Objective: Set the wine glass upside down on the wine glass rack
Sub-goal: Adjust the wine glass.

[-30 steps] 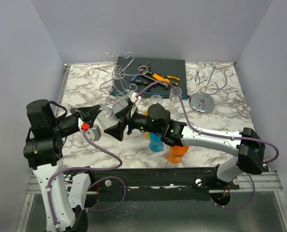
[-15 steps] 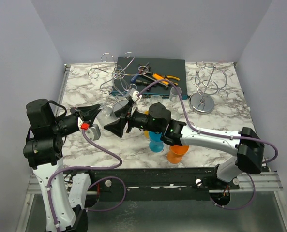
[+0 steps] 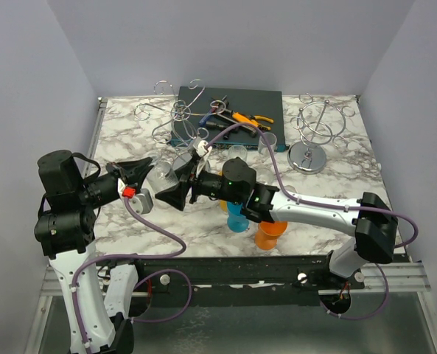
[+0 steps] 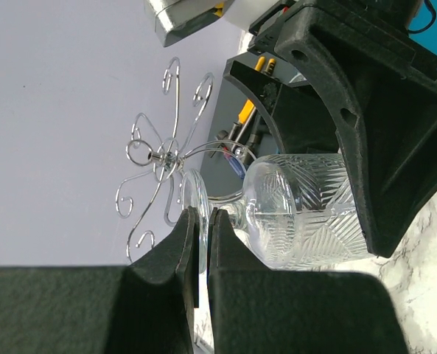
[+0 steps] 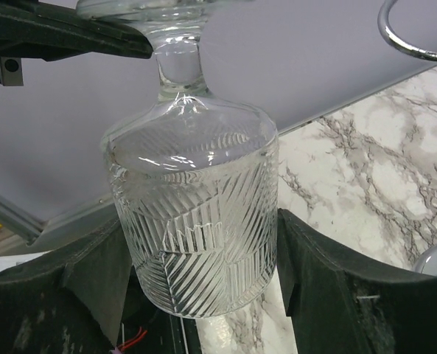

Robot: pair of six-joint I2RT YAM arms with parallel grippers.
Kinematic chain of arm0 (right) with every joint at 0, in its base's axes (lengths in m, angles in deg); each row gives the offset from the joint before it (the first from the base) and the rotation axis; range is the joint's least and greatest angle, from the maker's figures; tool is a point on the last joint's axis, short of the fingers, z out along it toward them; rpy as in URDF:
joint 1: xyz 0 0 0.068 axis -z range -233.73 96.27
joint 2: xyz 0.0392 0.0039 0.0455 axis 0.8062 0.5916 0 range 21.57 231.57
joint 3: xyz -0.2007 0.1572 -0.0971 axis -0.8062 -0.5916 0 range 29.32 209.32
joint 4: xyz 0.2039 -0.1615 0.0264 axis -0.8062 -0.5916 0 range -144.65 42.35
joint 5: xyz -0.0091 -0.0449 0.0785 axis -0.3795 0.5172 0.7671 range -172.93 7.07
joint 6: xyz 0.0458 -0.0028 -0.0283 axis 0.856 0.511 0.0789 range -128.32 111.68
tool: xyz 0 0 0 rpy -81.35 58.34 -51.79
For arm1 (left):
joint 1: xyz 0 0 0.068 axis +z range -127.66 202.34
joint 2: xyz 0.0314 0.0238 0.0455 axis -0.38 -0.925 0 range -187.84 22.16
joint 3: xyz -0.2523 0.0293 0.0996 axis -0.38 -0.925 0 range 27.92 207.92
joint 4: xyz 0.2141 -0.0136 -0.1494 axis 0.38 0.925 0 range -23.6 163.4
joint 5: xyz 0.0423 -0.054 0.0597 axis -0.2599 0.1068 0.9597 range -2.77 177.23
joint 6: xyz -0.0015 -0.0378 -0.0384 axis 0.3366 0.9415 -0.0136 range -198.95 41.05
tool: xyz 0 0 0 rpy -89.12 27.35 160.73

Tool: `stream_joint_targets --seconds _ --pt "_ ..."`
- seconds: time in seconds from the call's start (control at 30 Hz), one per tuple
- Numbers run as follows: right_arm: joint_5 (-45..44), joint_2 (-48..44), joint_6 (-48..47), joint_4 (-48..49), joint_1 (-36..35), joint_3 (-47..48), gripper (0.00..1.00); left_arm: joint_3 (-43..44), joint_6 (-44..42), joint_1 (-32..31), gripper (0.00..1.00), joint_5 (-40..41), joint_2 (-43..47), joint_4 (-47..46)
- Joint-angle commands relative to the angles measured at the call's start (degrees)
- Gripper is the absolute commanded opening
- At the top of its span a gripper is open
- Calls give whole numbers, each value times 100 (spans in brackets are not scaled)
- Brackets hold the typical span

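wine glass (image 3: pixel 161 177): clear, cut with a slanted line pattern; held off the table between the two grippers, left of centre, lying roughly on its side, foot toward the left arm and bowl toward the right arm.
foot of glass: thin disc, pinched on edge between the left fingers (image 4: pixel 192 243) in the left wrist view.
left gripper (image 3: pixel 150 171): jaws pressed together on the foot, only the glass disc between them.
bowl of glass: sits between the right fingers (image 5: pixel 93 273), one dark pad against each side of it in the right wrist view.
right gripper (image 3: pixel 166 190): jaws held well apart by the width of the bowl, clamped on it.
scrolled wire rack (image 3: pixel 177 114): at the back left of the table, beyond the glass and apart from it; whether it stands upright cannot be told.
ringed rack on a round base (image 3: pixel 312 136): upright at the back right, well apart from the glass.
dark case (image 3: pixel 236 99): at the back centre, between the two racks.
pliers (image 3: pixel 246 116): orange handles, lying on the case.
blue cup (image 3: pixel 238 217): under the right forearm, near the front.
orange cup (image 3: pixel 270 234): just beside the blue cup, on its right.
table (image 3: pixel 336 184): white marble pattern with grey veins.
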Motion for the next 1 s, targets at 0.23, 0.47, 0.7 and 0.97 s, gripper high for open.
stream_joint_targets --seconds 0.23,0.47,0.7,0.97 --pt "-697 -152 -138 1197 182 -500 40 439 1435 4 87 -548 -75 -861" --pt "-992 -310 -76 1458 487 -883 38 354 1984 7 99 -274 -91 -1026" --pt "-910 -301 -61 1548 712 -890 36 280 3288 8 99 76 -190 -1515" --pt "-707 -169 -16 1685 880 -851 32 -47 4068 4 99 383 7 -1949"
